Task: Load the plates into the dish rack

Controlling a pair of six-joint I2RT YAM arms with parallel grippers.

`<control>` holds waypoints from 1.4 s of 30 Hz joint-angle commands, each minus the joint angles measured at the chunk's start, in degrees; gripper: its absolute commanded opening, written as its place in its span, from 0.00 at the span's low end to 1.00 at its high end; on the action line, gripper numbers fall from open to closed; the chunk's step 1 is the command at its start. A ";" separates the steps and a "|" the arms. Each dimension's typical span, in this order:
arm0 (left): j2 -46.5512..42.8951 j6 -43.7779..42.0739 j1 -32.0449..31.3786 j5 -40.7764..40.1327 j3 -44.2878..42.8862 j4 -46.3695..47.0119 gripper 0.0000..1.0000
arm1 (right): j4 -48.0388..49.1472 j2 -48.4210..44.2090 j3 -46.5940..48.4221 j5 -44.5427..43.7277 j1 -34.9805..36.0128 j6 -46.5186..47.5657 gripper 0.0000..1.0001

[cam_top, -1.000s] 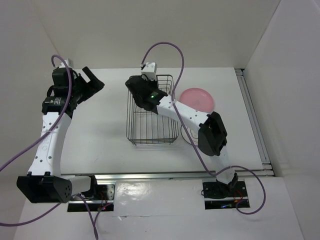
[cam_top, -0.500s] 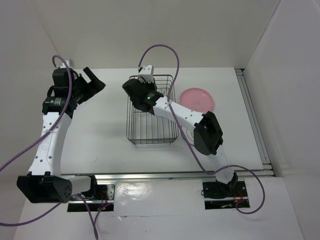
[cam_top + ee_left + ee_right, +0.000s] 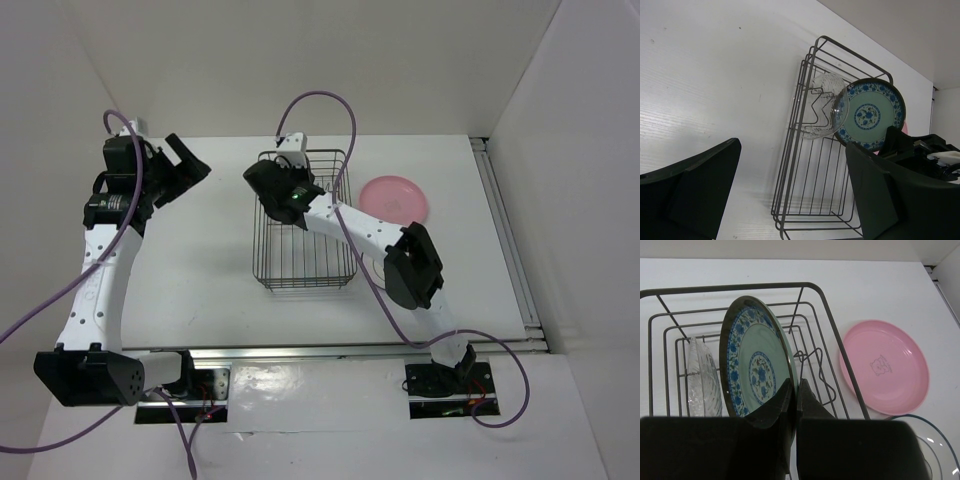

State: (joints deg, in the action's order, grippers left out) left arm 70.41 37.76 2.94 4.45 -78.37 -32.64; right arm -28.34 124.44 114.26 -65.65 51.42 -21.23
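The dish rack [image 3: 310, 286] stands mid-table. Inside it, the clear glass plate [image 3: 702, 385] leans upright against the prongs. Beside it the teal patterned plate [image 3: 757, 365] stands on edge, and my right gripper [image 3: 795, 387] is shut on its rim. The left wrist view shows both plates, glass [image 3: 827, 107] and teal [image 3: 870, 112], at the rack's [image 3: 790, 165] far end. The pink plate [image 3: 395, 197] lies flat on the table right of the rack. My left gripper [image 3: 185, 165] hovers open and empty, far left of the rack.
Another clear glass plate lies on the table near the rack's right side, mostly hidden under my right arm [image 3: 410, 265]. White walls enclose the table on three sides. A metal rail [image 3: 510, 240] runs along the right edge.
My right arm has shifted only slightly with the teal plate. The left arm has not moved.
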 commanded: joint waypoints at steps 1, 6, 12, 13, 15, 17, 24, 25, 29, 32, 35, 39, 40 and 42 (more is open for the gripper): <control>-0.45 -0.40 0.40 1.18 0.32 2.06 1.00 | 0.92 -0.09 2.28 -2.73 0.61 -1.62 0.00; -0.98 -0.40 0.40 0.65 0.85 2.06 1.00 | 0.30 1.24 2.90 -1.68 0.61 -1.62 0.00; -0.98 -0.40 0.40 1.70 0.85 2.06 1.00 | 0.30 2.30 3.43 -1.15 0.61 -1.62 0.00; -0.98 -0.40 0.40 1.70 0.85 2.58 1.00 | 0.30 2.82 3.95 -0.63 0.61 -1.62 0.00; -0.98 -0.40 0.40 1.70 0.85 2.58 1.00 | 0.30 2.82 4.48 -0.10 0.61 -1.62 0.00; -0.98 -0.40 0.40 1.70 0.85 2.58 1.00 | 0.30 3.35 5.01 -0.09 0.61 -1.62 0.00; -0.98 -0.40 0.40 2.23 0.85 2.58 1.00 | 0.30 4.58 6.07 -0.09 0.61 -1.62 0.13; -0.98 -0.40 0.40 2.23 0.85 2.58 1.00 | 0.30 4.58 6.07 0.43 1.13 -1.62 0.17; -0.98 -0.40 0.40 2.23 0.85 2.58 1.00 | 0.30 4.58 6.07 0.43 1.14 -1.62 0.20; -0.98 -0.40 0.40 2.23 0.85 2.58 1.00 | 0.30 4.58 6.07 1.14 1.14 -1.62 0.23; -0.98 -0.40 0.40 2.23 0.85 2.58 1.00 | -0.23 5.20 6.07 2.45 1.14 -1.62 0.24; -0.98 -0.40 0.40 2.23 0.85 2.58 1.00 | 1.00 5.72 6.59 3.51 1.14 -1.62 0.24; -0.98 -0.93 0.40 2.23 0.85 2.58 1.00 | 1.00 5.72 6.59 4.03 1.14 -1.62 0.24; -0.98 -0.93 0.40 2.23 0.85 2.58 1.00 | 1.00 5.72 6.59 4.04 1.14 -1.62 0.24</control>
State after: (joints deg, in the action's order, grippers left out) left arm 70.41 37.69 2.98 5.89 -77.56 -32.12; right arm -28.36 130.13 118.10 -60.95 51.99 -21.91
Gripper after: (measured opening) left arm 1.000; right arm 0.243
